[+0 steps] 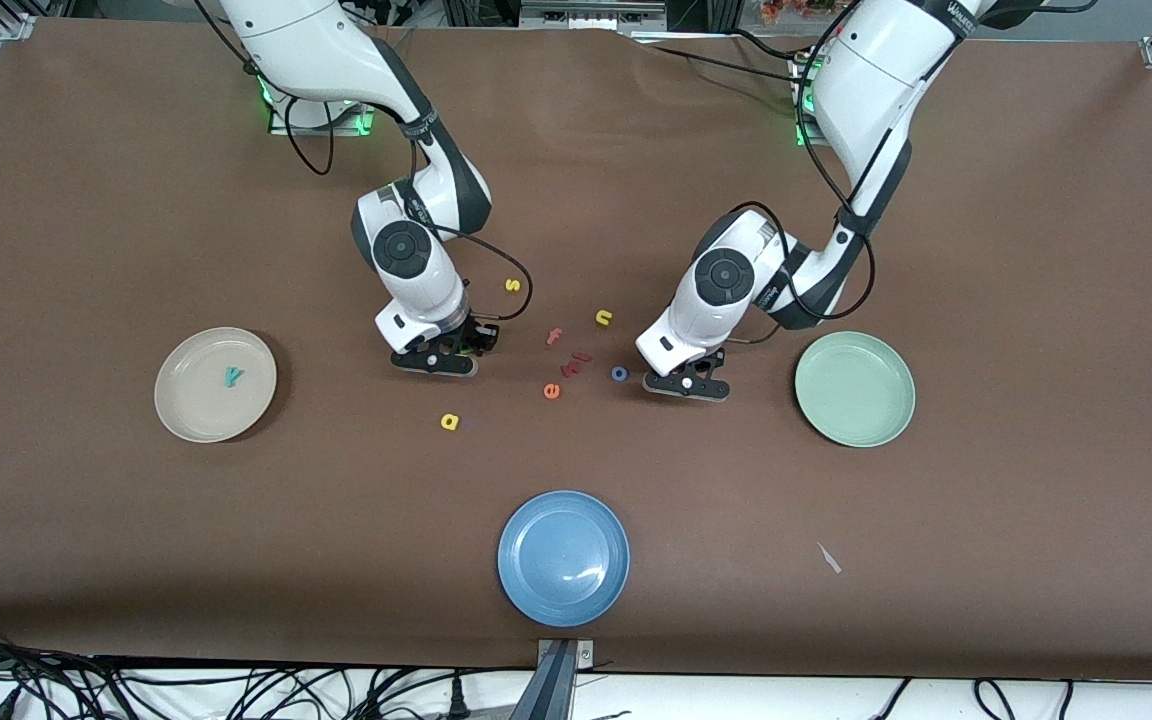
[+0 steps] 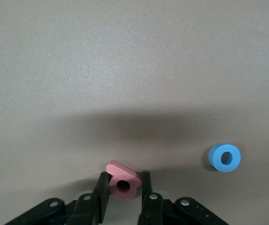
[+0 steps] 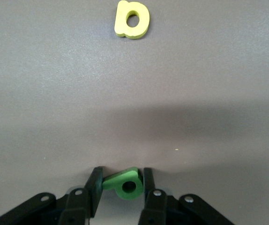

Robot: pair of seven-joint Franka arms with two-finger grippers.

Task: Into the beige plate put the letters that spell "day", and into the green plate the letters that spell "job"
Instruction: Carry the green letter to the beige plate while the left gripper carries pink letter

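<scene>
Beige plate (image 1: 191, 410), toward right arm's end of worktop (image 1: 86, 200): teal y (image 1: 232, 377) in it. Right hand (image 3: 121, 187) low over worktop between beige plate and letter cluster, clamped on green d (image 3: 124, 184); yellow a (image 1: 450, 422) nearer camera. Blue o (image 1: 619, 374) beside left hand (image 2: 123, 187), which is clamped on pink-red b (image 2: 123, 180). Green plate (image 1: 881, 425) empty, close by. Risk: both letters pinched tilted, near edge; may twist out on lift.

teal y (image 1: 232, 376) in beige plate (image 1: 186, 410), green plate (image 1: 881, 420) bare
</scene>
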